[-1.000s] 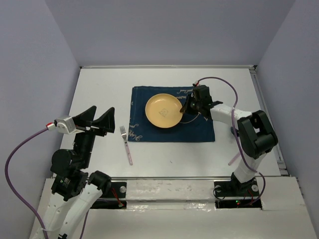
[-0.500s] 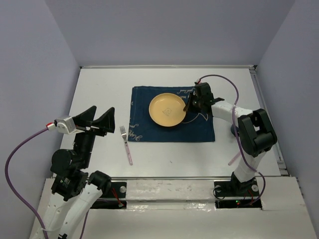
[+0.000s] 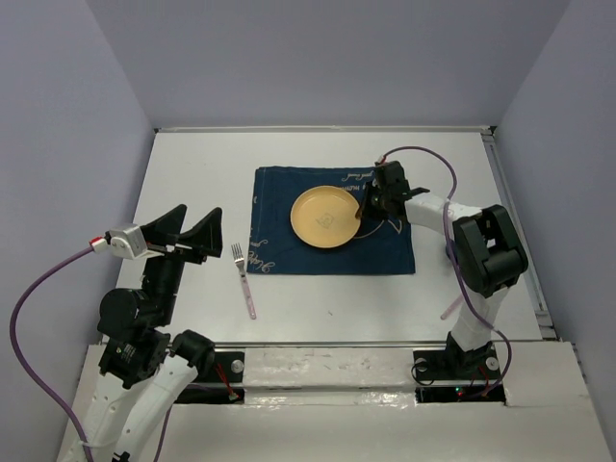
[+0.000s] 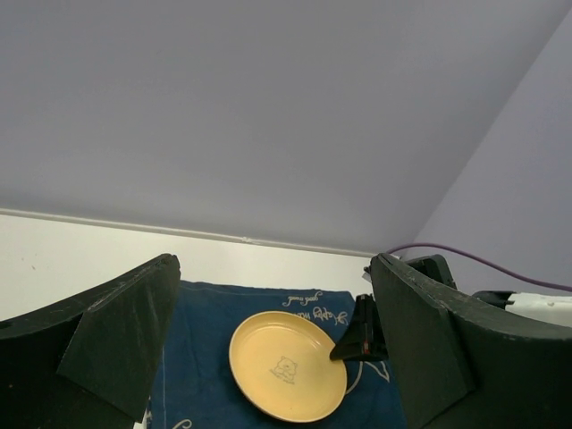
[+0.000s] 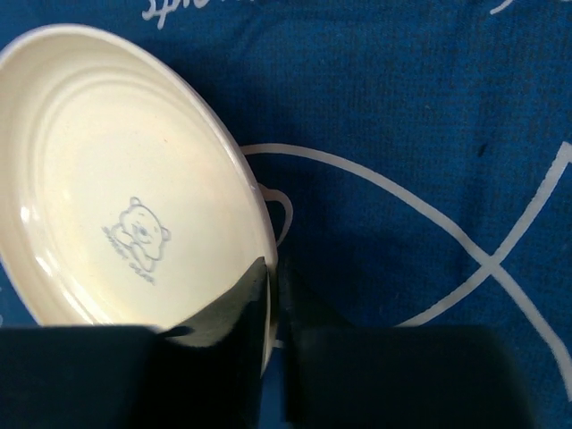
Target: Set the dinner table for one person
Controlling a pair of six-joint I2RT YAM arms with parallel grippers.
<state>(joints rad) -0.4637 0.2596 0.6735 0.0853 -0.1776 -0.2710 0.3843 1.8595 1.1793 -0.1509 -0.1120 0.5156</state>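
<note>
Bright, even diffuse light; faint soft shadows on dinner table (image 3: pixel 192 183); slight sheen on plate (image 5: pixel 116 179); right wrist view soft.

Lab booth: blank walls (image 3: pixel 318 58), white table (image 3: pixel 192 173)

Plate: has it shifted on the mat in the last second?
Yes. The yellow plate slid right across the blue mat, away from the mat's left edge, its rim pinched by the right gripper.

Yellow plate (image 3: pixel 327 218); fork handle (image 3: pixel 248 294) seemingly pink
</note>
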